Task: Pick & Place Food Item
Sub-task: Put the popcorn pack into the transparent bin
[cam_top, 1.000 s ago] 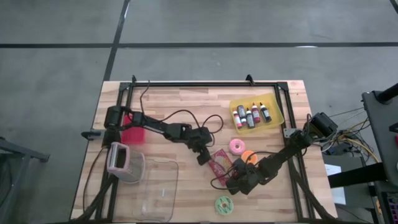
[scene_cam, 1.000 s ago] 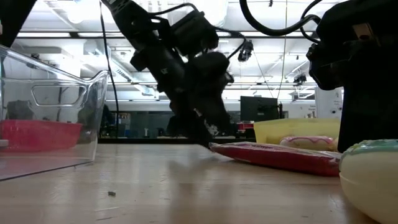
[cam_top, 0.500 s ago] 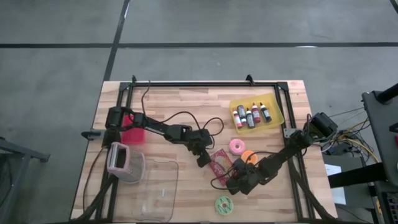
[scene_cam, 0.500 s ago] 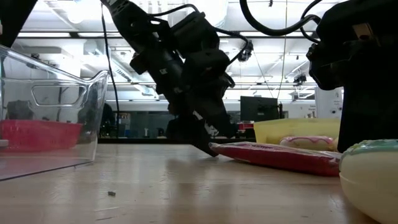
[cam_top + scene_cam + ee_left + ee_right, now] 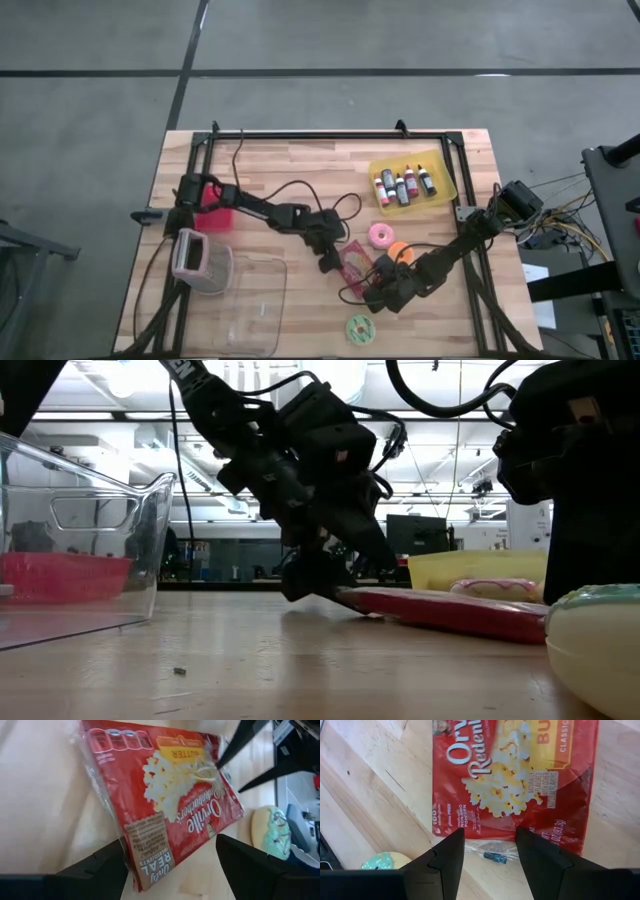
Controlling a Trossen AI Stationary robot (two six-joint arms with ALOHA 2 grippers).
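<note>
A red popcorn bag lies flat on the wooden table right of centre. My left gripper is open, down at the table at the bag's left end. In the left wrist view its fingers stand on either side of the bag's end. My right gripper is open and empty, just off the bag's near-right end. The right wrist view looks past it onto the bag. My left gripper has its open fingers on either side of the bag's short end, slanting down from the table's left. I cannot tell whether a finger touches the bag. The bag lies flat on the table.
A pink donut and an orange item lie just right of the bag, and a green donut lies near the front edge. A yellow tray of bottles stands far right. A clear bin stands front left, and a red item lies at the left.
My left gripper has come a little toward the near edge, up to the bag's left end. The bag has stayed in place.
</note>
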